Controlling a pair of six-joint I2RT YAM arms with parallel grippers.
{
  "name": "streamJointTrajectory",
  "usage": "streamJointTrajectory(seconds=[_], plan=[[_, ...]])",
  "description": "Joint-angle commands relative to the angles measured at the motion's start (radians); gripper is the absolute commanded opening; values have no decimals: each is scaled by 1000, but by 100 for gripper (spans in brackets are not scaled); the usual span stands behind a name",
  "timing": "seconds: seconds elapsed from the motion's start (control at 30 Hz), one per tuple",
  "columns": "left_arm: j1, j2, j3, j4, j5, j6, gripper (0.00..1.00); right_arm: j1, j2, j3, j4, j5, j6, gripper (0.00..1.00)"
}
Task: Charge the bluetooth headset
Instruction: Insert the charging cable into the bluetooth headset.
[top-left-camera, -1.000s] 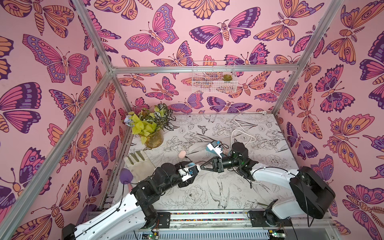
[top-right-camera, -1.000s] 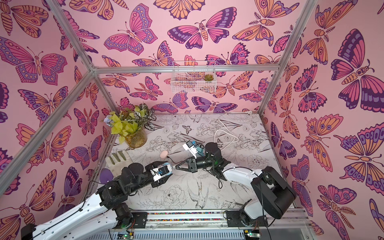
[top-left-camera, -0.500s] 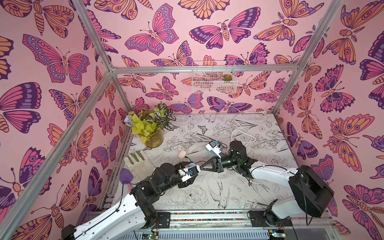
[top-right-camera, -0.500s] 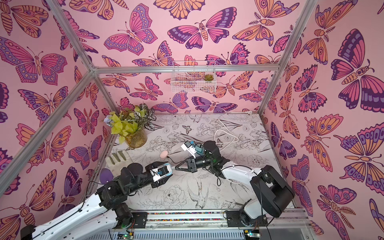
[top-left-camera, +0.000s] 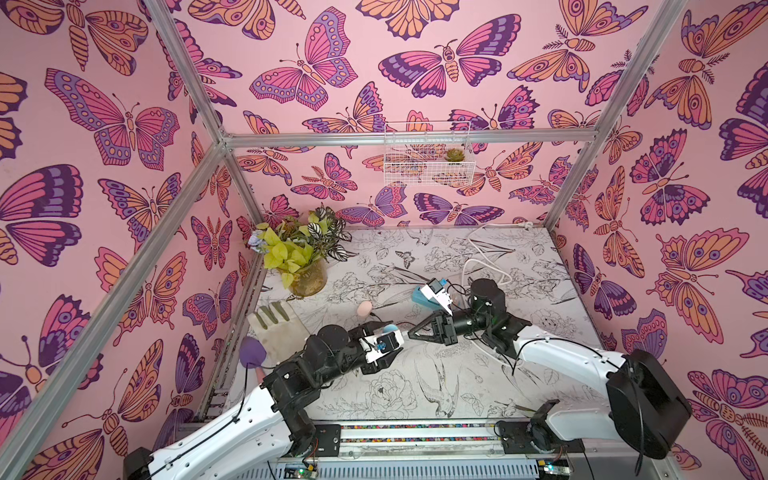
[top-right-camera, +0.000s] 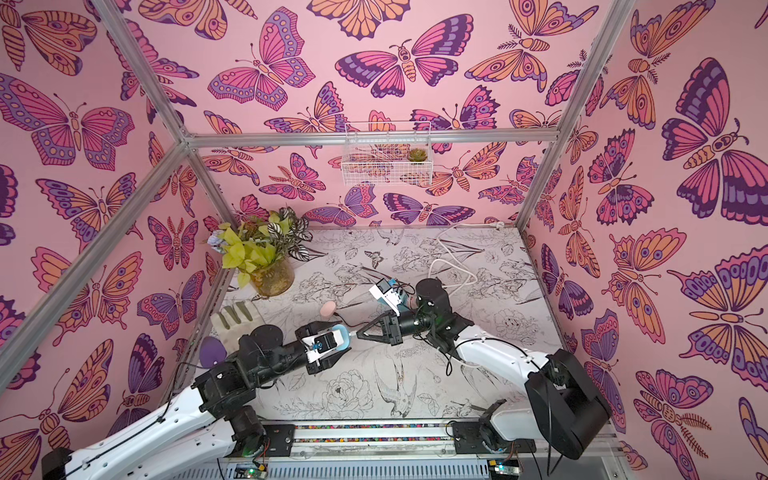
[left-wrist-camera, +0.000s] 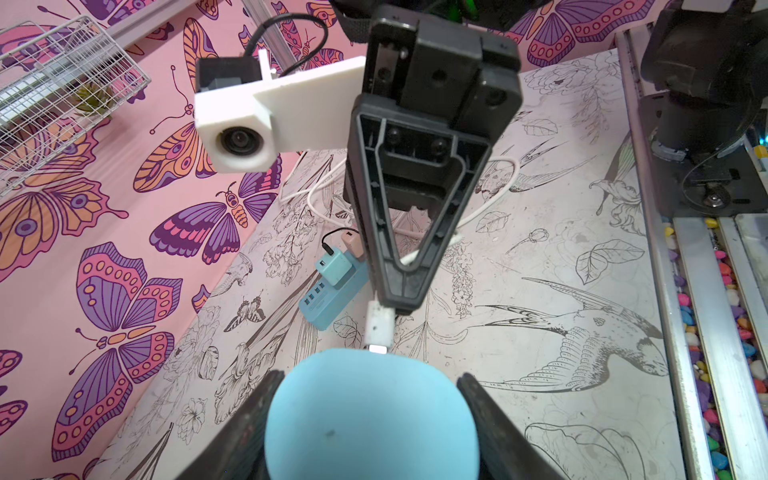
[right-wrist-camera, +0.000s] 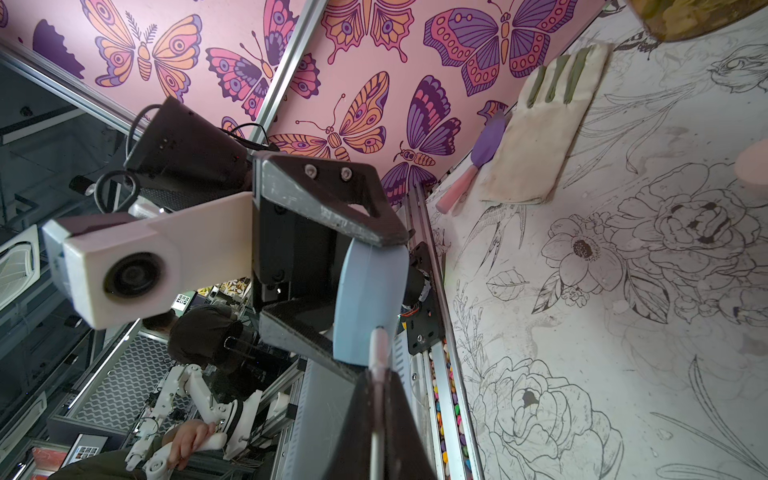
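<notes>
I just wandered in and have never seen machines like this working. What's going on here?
Two robot arms are trying to plug in a headset for charging. The left hand grips a round light-blue headset case. The right hand, shut on a white plug, holds it against the case. The plug's metal tip is at the case's rim, but I cannot tell whether it is actually in. A blue charging block lies on the table.

Pale-blue rounded headset case (left-wrist-camera: 370, 415), white charging plug (left-wrist-camera: 379, 326) tip against its rim
</notes>
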Motion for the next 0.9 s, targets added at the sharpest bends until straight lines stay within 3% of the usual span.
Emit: streamJointTrajectory(seconds=[0.0, 0.33, 0.87], plan=[[-11, 0, 6, 21, 78, -15, 0, 8, 12, 34, 30, 8, -3, 0], [-11, -12, -6, 54, 90, -30, 0, 72, 51, 45, 140, 45, 64, 0], [-11, -15, -9, 66, 103, -34, 0, 111, 105, 86, 135, -1, 69, 0]])
